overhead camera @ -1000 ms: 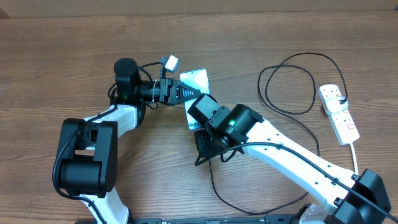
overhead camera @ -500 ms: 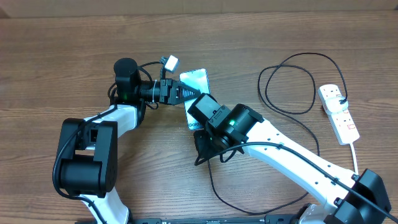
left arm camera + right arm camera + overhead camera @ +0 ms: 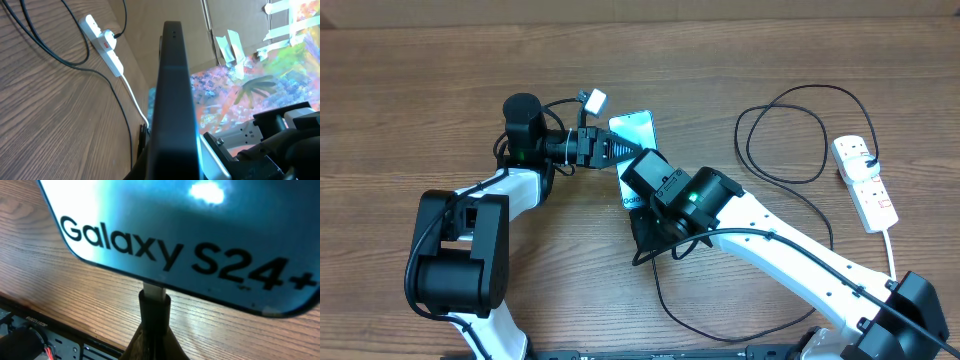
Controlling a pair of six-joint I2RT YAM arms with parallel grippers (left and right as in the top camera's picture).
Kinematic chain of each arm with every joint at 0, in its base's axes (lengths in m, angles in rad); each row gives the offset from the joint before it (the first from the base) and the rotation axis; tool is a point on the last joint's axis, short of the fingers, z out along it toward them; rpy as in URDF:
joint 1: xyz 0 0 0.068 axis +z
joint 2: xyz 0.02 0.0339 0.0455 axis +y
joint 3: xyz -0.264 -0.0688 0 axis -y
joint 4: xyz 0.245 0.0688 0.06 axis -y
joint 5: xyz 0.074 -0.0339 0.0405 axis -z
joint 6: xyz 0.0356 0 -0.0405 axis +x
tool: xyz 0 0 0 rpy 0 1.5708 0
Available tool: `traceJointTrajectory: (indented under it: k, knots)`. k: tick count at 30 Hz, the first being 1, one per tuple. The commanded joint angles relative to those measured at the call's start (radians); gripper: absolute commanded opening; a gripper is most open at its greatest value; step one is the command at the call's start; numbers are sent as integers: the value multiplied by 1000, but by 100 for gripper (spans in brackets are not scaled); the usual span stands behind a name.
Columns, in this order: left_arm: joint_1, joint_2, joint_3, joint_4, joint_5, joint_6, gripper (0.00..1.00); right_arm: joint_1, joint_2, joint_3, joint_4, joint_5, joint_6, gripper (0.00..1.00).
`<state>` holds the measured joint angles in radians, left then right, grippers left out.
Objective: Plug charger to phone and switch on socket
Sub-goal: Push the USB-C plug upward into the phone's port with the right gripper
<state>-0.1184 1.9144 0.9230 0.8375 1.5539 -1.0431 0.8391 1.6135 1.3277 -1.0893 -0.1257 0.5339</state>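
The phone [image 3: 636, 128] is tilted up off the table, its blue-green screen partly under my arms. My left gripper [image 3: 617, 148] is shut on its side edge; in the left wrist view the phone [image 3: 172, 90] shows edge-on between the jaws [image 3: 170, 167]. My right gripper [image 3: 638, 218] is shut on the charger's small plug tip [image 3: 154, 291]. The tip meets the edge of the phone [image 3: 200, 225] just below the "Galaxy S24+" text, between my fingers [image 3: 154, 322]. The thin black charger cable [image 3: 790, 130] loops to the white socket strip [image 3: 865, 180], where its plug head [image 3: 873, 164] sits.
The socket strip [image 3: 102, 40] and its white cord [image 3: 132, 95] lie at the table's right edge. Cable slack [image 3: 720, 335] trails toward the front edge. A small white camera is mounted on the left wrist. Bare wood lies at the far left and along the back.
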Motion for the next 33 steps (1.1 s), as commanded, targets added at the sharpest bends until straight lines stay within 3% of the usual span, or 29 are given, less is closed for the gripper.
traceJointTrajectory:
  k: [1,33]
  knots:
    - [-5,-9,8,4,26,19,4,-6,3,18,4,13,-8,4]
    - [-5,-9,8,4,26,18,4,-43,3,18,10,-34,-12,4]
